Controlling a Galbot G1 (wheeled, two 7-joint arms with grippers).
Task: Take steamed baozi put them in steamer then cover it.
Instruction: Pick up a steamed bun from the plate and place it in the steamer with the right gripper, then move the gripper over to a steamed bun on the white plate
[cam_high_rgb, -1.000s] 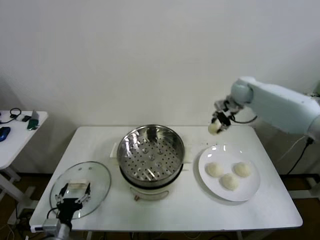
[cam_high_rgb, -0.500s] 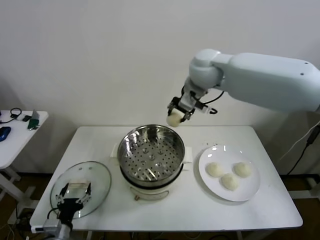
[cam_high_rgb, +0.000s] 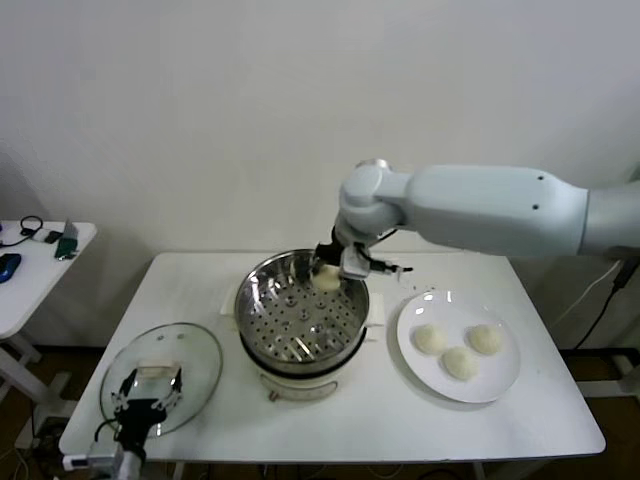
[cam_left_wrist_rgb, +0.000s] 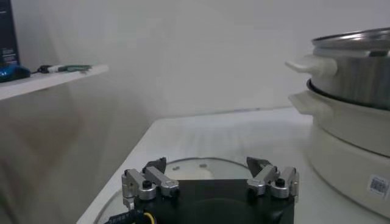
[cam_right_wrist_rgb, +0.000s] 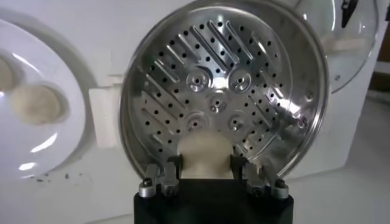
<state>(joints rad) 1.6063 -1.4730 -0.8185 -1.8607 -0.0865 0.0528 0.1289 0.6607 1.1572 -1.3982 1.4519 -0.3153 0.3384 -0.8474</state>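
Stainless steamer (cam_high_rgb: 301, 310) sits mid-surface (cam_high_rgb: 370, 420) on its white pot base, and the right pincer (cam_high_rgb: 329, 272) is over its far rim, clenched on one baozi (cam_high_rgb: 326, 278). Three more baozi (cam_high_rgb: 458, 350) wait on the white plate (cam_high_rgb: 420, 370) next to it. Cover (cam_high_rgb: 160, 378) lies flat near the front-left corner, with the left pincer (cam_high_rgb: 143, 395) spread wide right above it, holding nothing.

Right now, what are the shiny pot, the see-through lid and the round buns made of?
The steamer looks like polished steel: mirror-bright, with punched holes. The lid seems to be clear glass, since the table shows through it, with a cream handle. The bun in the right tool looks like soft, matte, off-white dough.
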